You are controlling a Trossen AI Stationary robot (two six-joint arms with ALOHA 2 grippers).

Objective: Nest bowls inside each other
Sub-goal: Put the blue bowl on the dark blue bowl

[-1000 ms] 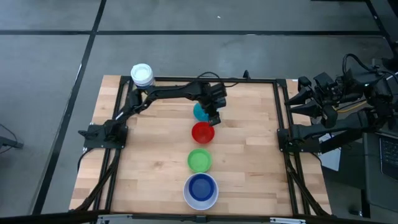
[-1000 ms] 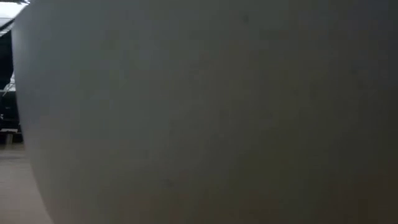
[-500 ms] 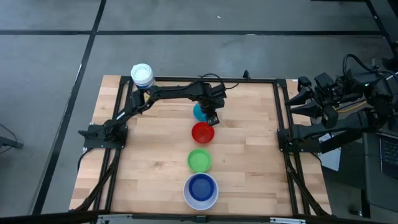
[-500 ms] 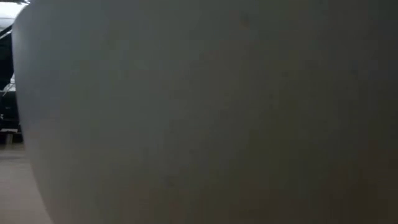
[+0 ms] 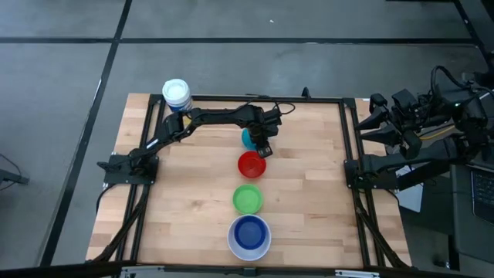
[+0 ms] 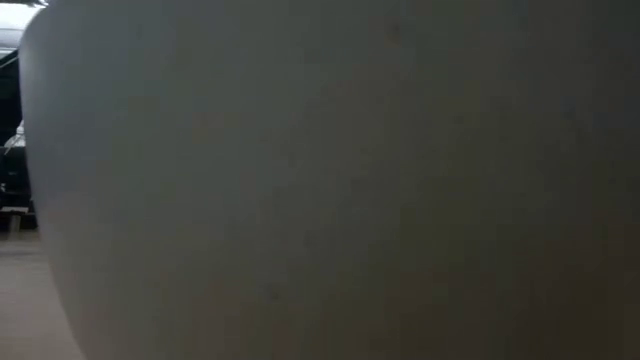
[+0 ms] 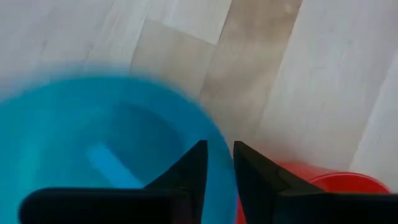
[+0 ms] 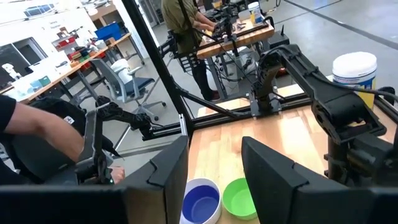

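Observation:
Four bowls stand in a row on the wooden table: cyan (image 5: 247, 138) farthest, then red (image 5: 252, 164), then green (image 5: 248, 198). Nearest is the white bowl (image 5: 232, 242) with the dark blue bowl (image 5: 248, 232) sitting inside it. My left gripper (image 5: 260, 145) points down at the cyan bowl's edge nearest the red one and is closing on its rim. My right gripper (image 8: 214, 177) hangs open beyond the table's right edge, with nothing between its fingers. In the left wrist view the cyan bowl (image 7: 93, 149) fills the lower left of the picture, and the red bowl's rim (image 7: 336, 180) shows beside it. My left gripper (image 7: 219, 165) has the cyan bowl's rim (image 7: 219, 149) between its two fingers, one finger (image 7: 189, 171) inside the bowl and the other (image 7: 255, 174) outside. The fingers come from above, pointing steeply down. The bowl stands on the table.
A white-lidded jar (image 5: 177, 93) stands at the table's far left corner. A black frame (image 5: 347, 131) runs round the table. A grey surface (image 6: 330, 180) close to the lens fills the low view. People and workbenches show beyond the table in the right wrist view.
My left gripper has sunk toward the cyan bowl, ending at its rim. The bowls have kept their places.

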